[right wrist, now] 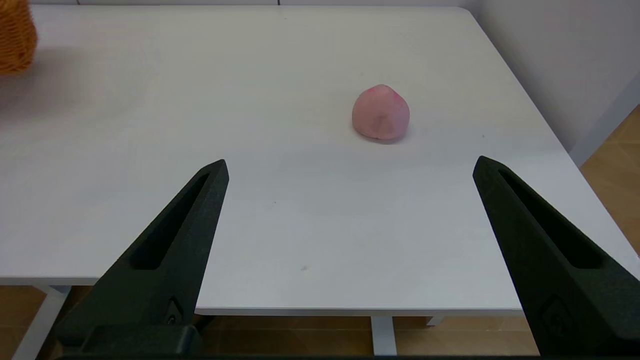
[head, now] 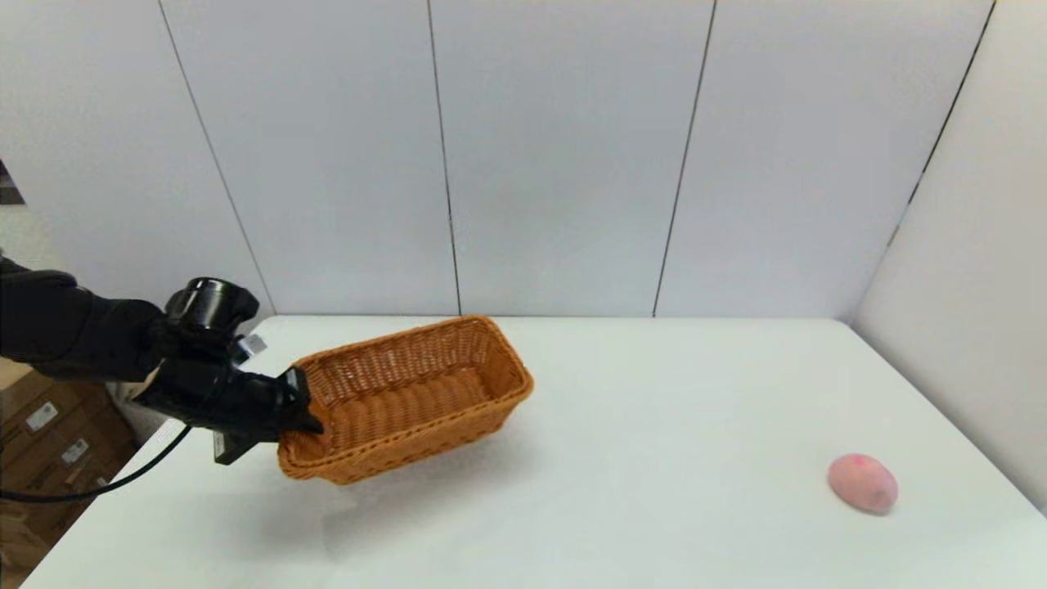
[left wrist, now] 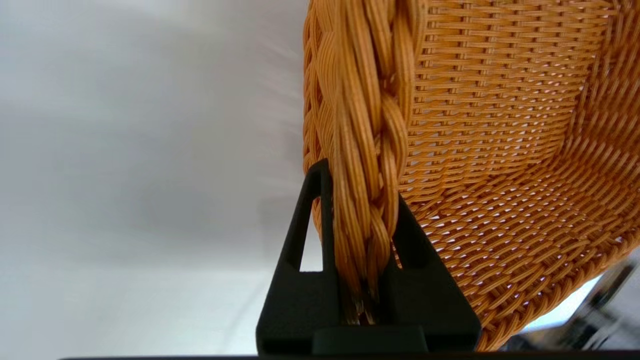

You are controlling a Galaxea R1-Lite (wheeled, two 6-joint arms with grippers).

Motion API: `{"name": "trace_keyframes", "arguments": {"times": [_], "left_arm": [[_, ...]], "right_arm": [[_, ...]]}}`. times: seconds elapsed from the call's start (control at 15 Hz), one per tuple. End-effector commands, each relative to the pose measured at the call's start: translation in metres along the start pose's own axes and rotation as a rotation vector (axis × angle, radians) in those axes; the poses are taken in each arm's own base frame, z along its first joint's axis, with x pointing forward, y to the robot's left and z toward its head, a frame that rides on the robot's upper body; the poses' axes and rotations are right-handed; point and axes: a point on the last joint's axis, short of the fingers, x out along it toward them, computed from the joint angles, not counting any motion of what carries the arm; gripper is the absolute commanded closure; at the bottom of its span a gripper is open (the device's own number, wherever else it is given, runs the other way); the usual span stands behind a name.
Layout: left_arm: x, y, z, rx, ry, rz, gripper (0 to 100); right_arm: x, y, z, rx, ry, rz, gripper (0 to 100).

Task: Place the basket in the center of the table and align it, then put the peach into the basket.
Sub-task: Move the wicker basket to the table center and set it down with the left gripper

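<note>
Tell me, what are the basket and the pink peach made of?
The basket looks like woven wicker or rattan: orange-brown strands cross in rows, light shows through the gaps, and the rim is a thick braid, clamped by the left gripper. The peach looks matte and smooth, pale pink with a grey smudge; real or toy, I can't tell.

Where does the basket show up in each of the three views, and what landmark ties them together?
Head view: basket left of centre, tilted, its short end held by the left gripper.
Left wrist view: its braided rim runs up from the shut jaws; the woven inside fills the right side.
Right wrist view: only an edge in the upper left corner.
Shared landmark: the white table.
</note>
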Motion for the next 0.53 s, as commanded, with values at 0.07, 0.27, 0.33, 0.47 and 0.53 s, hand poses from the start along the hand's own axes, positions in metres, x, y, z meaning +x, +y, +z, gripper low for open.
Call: {"name": "trace_keyframes", "arguments": {"times": [0.07,0.27,0.33,0.47,0.53], "left_arm": [[0.012,-0.056,-0.029,0.173,0.056,-0.064,100],[0.028,-0.086,-0.042,0.228,0.087,-0.088,100],[0.035,-0.092,-0.047,0.248,0.106,-0.088,100],[0.051,-0.102,-0.061,0.289,0.156,-0.080,100],[0.059,-0.104,-0.065,0.300,0.173,-0.073,100]], "right_arm": [[0.000,0.000,0.000,0.000,0.001,-0.001,0],[0.000,0.000,0.000,0.000,0.001,-0.001,0],[0.000,0.000,0.000,0.000,0.001,-0.001,0],[0.000,0.000,0.000,0.000,0.001,-0.001,0],[0.000,0.000,0.000,0.000,0.000,-0.001,0]]}}
